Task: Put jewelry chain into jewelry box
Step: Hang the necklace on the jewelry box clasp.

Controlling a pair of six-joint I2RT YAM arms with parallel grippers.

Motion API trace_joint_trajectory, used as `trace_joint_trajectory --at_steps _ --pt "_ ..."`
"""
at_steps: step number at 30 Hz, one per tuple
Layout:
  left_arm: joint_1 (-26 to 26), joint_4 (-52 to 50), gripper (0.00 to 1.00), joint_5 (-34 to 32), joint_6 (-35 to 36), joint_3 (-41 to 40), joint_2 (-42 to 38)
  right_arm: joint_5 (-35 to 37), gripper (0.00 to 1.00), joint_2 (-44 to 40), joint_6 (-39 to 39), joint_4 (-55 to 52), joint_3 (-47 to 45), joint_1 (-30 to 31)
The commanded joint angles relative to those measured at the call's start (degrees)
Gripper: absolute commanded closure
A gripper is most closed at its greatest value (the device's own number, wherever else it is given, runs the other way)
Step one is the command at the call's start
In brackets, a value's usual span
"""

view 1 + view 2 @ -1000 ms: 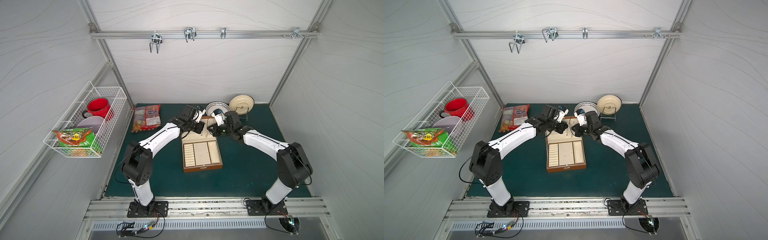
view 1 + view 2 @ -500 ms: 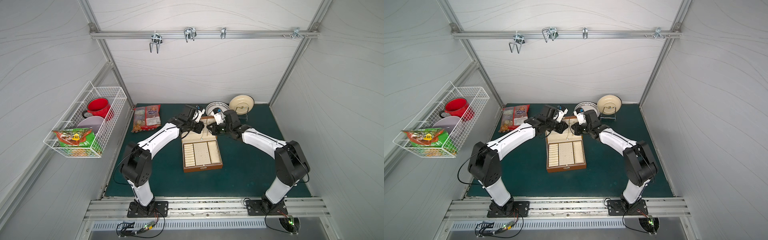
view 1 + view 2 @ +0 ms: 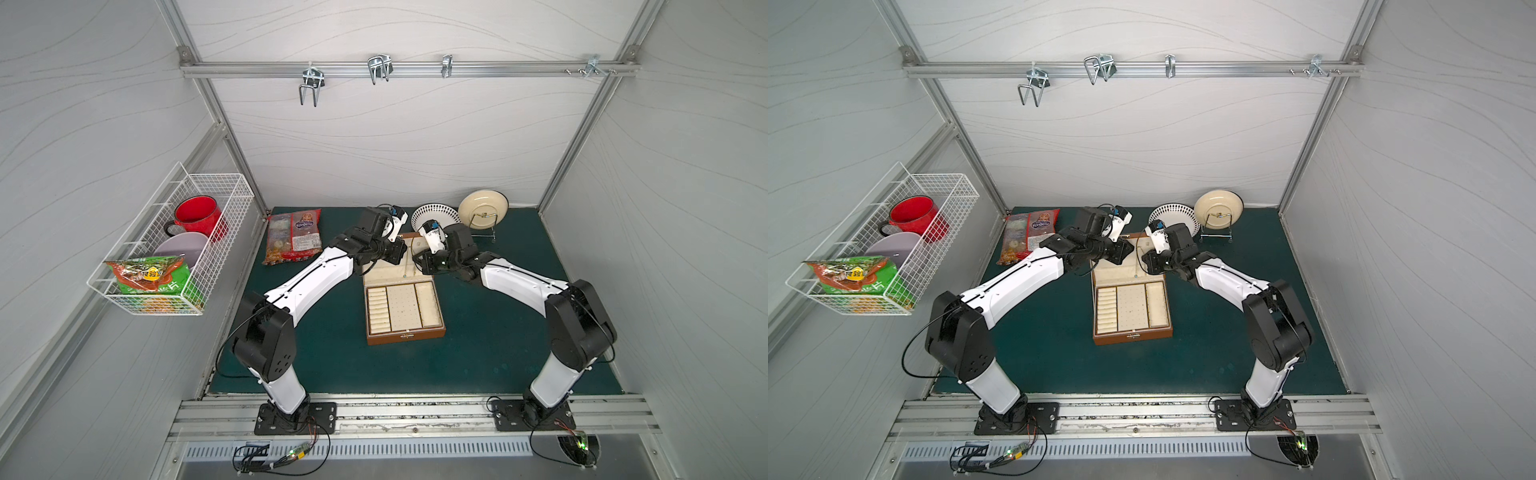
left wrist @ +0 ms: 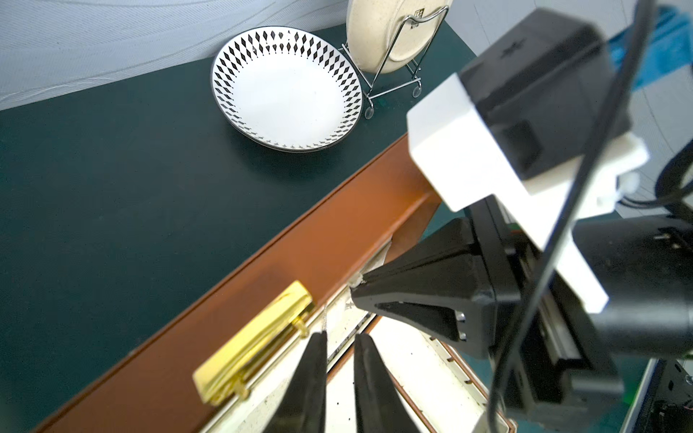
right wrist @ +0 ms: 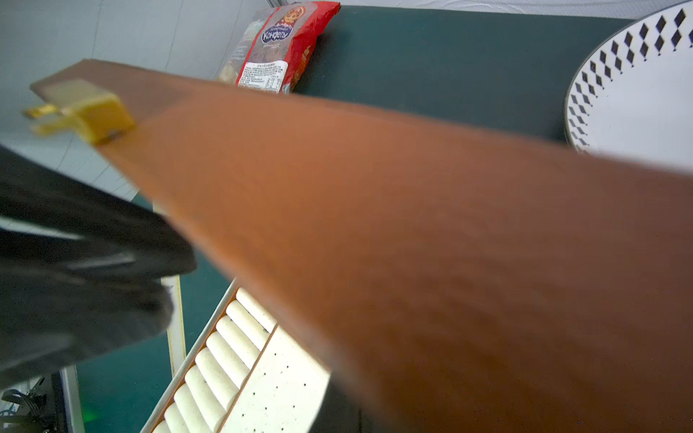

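Note:
The brown jewelry box point(image 3: 405, 334) lies open mid-table, its cream tray point(image 3: 1131, 305) facing up and its lid point(image 4: 337, 225) upright at the far side, gold clasp point(image 4: 255, 345) on its rim. The thin jewelry chain point(image 3: 405, 268) point(image 3: 1136, 266) hangs down the lid's cream lining. In the left wrist view the chain point(image 4: 324, 318) runs right at one tip of my left gripper point(image 4: 341, 339), whose jaws stand a little apart with nothing between them. My right gripper point(image 4: 356, 290) is shut, its tip against the lining under the lid's rim point(image 5: 412, 243); the rim hides its jaws in the right wrist view.
A red snack packet point(image 3: 293, 241) lies at the back left. A diamond-patterned plate point(image 3: 434, 216) and a cream plate on a wire stand point(image 3: 483, 208) sit behind the box. A wire basket point(image 3: 166, 249) with a red mug hangs on the left wall.
My left gripper's jaws have parted a little. Both arms stay at the lid with hardly any shift.

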Motion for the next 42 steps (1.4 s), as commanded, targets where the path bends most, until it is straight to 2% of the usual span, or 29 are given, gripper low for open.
trace_joint_trajectory --at_steps 1,25,26,28,32,42 --pt "0.2 0.9 0.81 -1.0 0.3 0.7 -3.4 0.7 1.0 0.9 -0.7 -0.7 0.6 0.3" --pt "0.2 0.9 0.81 -1.2 -0.1 -1.3 -6.1 3.6 1.0 1.8 -2.0 -1.1 -1.9 1.9" --pt "0.2 0.8 0.81 -1.3 -0.2 -1.4 -6.3 3.7 0.99 1.5 -2.1 -1.2 -1.9 1.8" --pt "0.2 0.6 0.82 -1.4 -0.2 -1.4 -6.6 4.0 0.86 0.8 -1.9 -1.4 -1.7 1.9" --pt "0.2 0.2 0.81 -1.6 -0.1 -1.6 -7.5 4.5 0.76 -1.3 -1.5 -1.9 -1.5 1.9" --pt "0.2 -0.3 0.81 -1.8 -0.2 -5.1 -12.1 5.2 0.67 -9.5 -0.5 -3.8 -3.7 2.7"
